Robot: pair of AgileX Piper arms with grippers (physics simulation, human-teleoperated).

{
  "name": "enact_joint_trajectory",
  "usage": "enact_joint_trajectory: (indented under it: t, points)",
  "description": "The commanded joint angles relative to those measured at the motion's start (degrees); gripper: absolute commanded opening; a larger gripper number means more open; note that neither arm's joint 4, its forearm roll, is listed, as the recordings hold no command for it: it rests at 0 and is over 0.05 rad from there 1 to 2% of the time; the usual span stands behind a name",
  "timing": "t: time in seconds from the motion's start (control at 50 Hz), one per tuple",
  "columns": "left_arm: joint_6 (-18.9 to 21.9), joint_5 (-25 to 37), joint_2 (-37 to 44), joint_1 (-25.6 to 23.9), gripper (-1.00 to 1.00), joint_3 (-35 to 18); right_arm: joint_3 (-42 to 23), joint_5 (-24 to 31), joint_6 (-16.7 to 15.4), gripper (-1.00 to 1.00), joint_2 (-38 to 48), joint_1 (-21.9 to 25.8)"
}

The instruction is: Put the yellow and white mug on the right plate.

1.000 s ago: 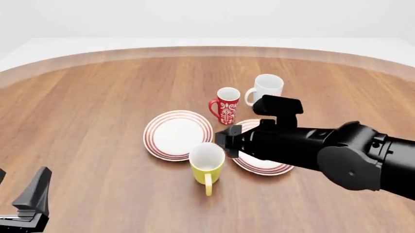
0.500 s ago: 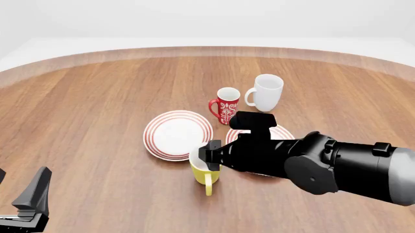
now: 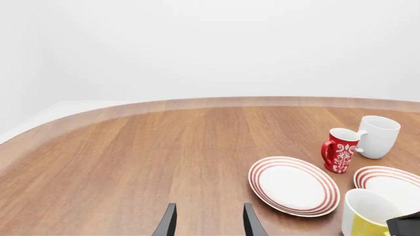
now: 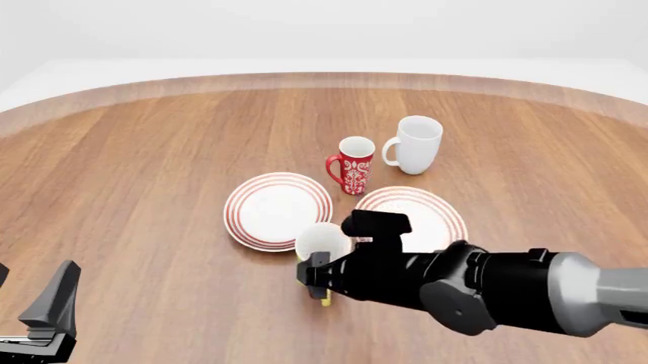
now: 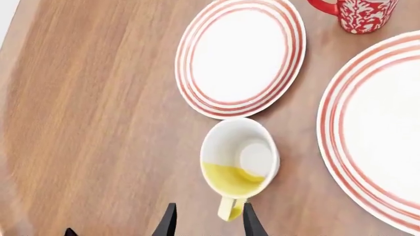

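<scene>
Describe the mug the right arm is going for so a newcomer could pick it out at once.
On the wooden table lie two red-ringed plates; the yellow and white mug stands just in front of them, by the right gripper. Unlike the red mug and white mug, it is yellow outside.

My right arm (image 4: 486,292) reaches in from the right edge of the front view and lies nearly level, low across the near side of the scene. My right hand (image 5: 205,221) points leftward at its end, its two dark fingers (image 5: 168,222) parted with a narrow gap between them, closed on nothing. My left hand (image 3: 206,222) sits low at the near left corner, well apart from the right arm. Its fingers (image 3: 168,221) are also spread, with nothing between them.
</scene>
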Motion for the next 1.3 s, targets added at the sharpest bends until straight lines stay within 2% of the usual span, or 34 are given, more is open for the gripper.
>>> enact_joint_trajectory:
  t: [0.02, 0.38, 0.78, 1.3]
  points:
    - [0.0, 0.0, 0.0, 0.0, 1.0, 0.0, 2.1, -3.49, 2.46, 1.0, 2.25, 1.58]
    - [0.0, 0.0, 0.0, 0.0, 1.0, 0.0, 4.33, -6.38, 2.93, 1.0, 2.31, -0.77]
    - [0.0, 0.0, 0.0, 0.0, 1.0, 0.0, 5.53, -11.52, 5.64, 1.0, 7.72, 0.77]
    - [0.0, 0.0, 0.0, 0.0, 1.0, 0.0, 5.46, -13.71, 6.52, 1.0, 10.52, 1.55]
